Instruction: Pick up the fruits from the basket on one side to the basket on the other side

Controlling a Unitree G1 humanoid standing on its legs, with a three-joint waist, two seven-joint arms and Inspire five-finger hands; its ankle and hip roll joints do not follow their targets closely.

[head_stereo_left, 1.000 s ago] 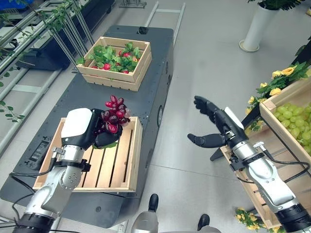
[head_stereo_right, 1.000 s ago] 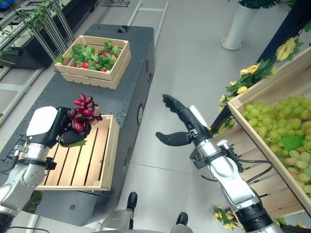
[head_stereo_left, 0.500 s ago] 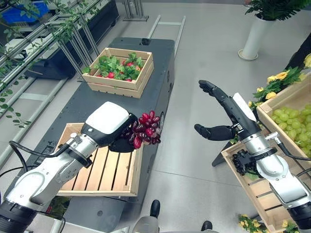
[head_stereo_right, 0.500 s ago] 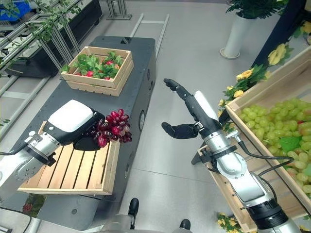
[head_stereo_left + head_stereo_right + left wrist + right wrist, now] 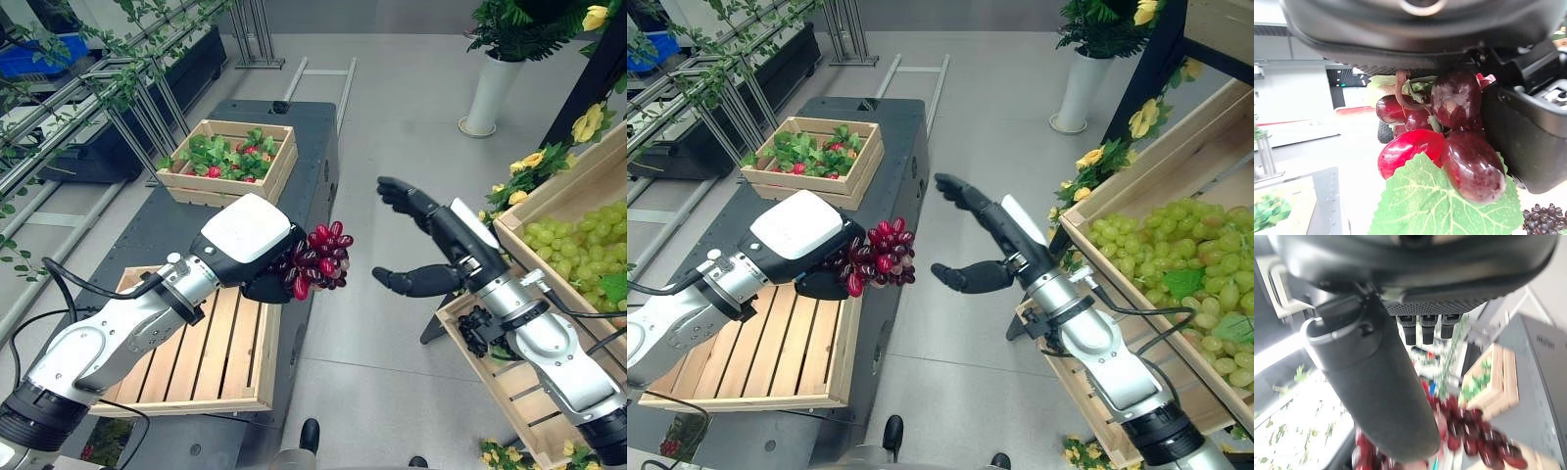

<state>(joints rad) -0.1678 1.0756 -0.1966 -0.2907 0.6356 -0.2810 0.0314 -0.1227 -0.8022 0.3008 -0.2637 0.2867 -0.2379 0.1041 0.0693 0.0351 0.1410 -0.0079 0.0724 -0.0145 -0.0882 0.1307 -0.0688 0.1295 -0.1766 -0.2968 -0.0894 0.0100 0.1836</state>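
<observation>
My left hand [image 5: 257, 257] is shut on a bunch of dark red grapes [image 5: 318, 258] with a green leaf [image 5: 1449, 205], held in the air past the right edge of the dark platform [image 5: 196, 211]. My right hand [image 5: 431, 245] is open, fingers spread and thumb out, a short way to the right of the bunch, palm facing it. The grapes [image 5: 1469, 435] show past its thumb in the right wrist view. Below my left arm lies an empty slatted wooden crate [image 5: 201, 343]. At the right, a sloped wooden crate [image 5: 1097, 225] holds green grapes [image 5: 1171, 255].
A wooden crate [image 5: 227, 162] of leafy red fruit stands at the platform's far end. Yellow flowers [image 5: 529, 166] and a lower wooden shelf [image 5: 509, 382] flank the green-grape crate. A white planter [image 5: 485, 93] stands on the grey floor far right; metal racks with vines [image 5: 127, 88] line the left.
My left hand has carried the red grapes rightward, off the empty crate and past the platform's edge, towards my right hand. The right hand has stayed open. The camera has shifted.
</observation>
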